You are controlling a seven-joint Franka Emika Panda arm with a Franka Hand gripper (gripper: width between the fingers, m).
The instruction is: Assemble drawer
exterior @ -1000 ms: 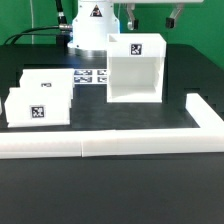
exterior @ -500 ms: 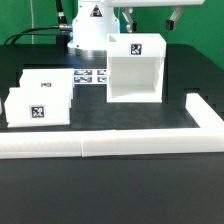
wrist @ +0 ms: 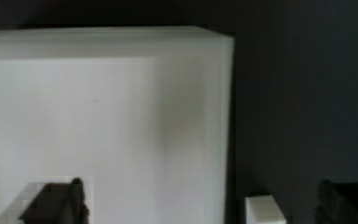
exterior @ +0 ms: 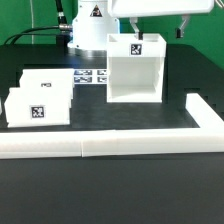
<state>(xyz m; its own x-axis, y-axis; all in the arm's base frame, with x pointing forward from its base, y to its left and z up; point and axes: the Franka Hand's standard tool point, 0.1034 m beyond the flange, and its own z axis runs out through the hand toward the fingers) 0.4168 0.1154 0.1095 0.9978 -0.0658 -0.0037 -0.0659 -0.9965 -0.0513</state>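
At the exterior view's left, well to the left of the housing [exterior: 135, 70], we see the rear tray [exterior: 47, 84] and the front tray [exterior: 38, 108] lying close together on the surface [exterior: 120, 190]. Whether they touch we cannot tell. The marker board [exterior: 93, 76] lies between them and the housing.

The housing stands upright, its open face toward the exterior camera. It is boxy, with no marked long axis.

Our end effector [exterior: 160, 29] hangs just above the housing, a little toward the exterior view's right. Its fingers [wrist: 55, 200] are spread wide and hold nothing. In the wrist view the housing's white top fills only the left part of the gap between them.

We count one housing, two trays, one arm, and one rail [exterior: 100, 146] in front of the housing.
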